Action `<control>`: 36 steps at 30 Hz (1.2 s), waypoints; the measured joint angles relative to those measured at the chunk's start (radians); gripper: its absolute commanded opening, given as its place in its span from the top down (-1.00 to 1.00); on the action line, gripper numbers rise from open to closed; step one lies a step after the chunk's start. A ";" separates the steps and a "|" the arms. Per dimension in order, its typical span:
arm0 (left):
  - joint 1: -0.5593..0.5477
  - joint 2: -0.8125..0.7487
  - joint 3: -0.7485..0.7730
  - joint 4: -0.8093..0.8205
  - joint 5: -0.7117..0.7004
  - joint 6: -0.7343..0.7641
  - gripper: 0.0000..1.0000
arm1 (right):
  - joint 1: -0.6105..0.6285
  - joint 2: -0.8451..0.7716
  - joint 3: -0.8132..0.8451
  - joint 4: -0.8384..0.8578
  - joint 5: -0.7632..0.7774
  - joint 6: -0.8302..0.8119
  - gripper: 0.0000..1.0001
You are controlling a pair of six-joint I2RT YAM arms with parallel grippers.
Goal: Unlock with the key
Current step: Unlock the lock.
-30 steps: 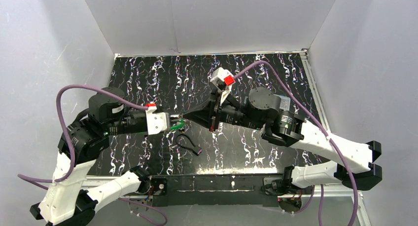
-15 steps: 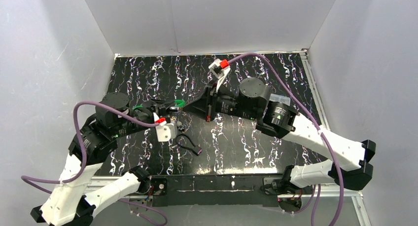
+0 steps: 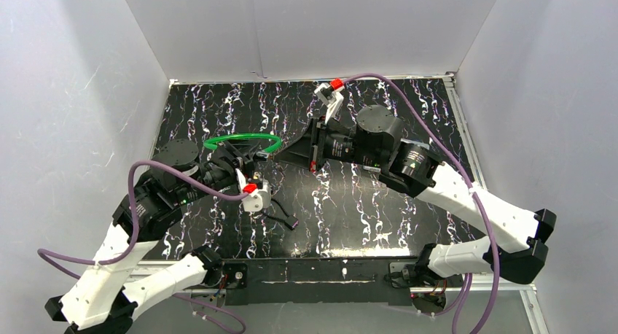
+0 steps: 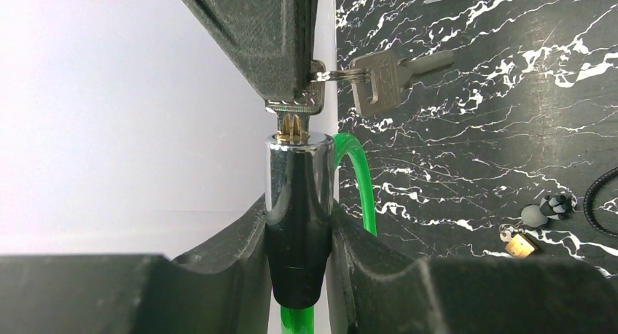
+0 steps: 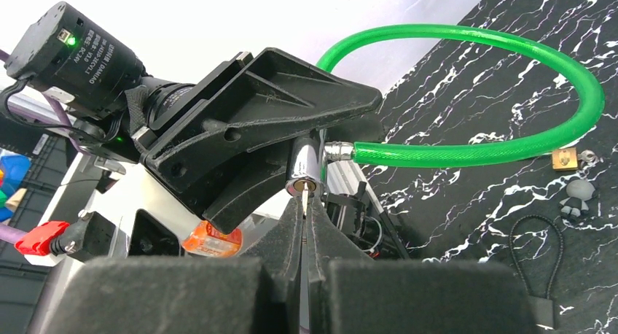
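Turning is waiting: our right jaws are pinching the silver key (image 4: 293, 122) into the chrome lock barrel (image 4: 297, 188) our left jaws are gripping.

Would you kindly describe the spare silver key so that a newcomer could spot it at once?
Above the black marbled tabletop, the left gripper clamps the chrome cylinder of a green cable lock. The right gripper holds one silver key in its keyhole. The spare silver key hangs beside it from a small metal ring: the only key dangling free, outside any gripper.
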 measured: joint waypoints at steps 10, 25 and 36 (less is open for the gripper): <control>-0.010 -0.019 -0.015 0.021 0.001 0.031 1.00 | -0.016 0.002 0.027 -0.058 -0.026 0.049 0.22; -0.010 0.164 0.451 -0.235 0.269 -0.371 1.00 | -0.058 -0.175 0.097 -0.207 -0.043 -0.448 -0.57; -0.010 0.217 0.502 -0.269 0.380 -0.565 1.00 | 0.124 -0.153 0.066 -0.168 0.005 -0.723 -0.43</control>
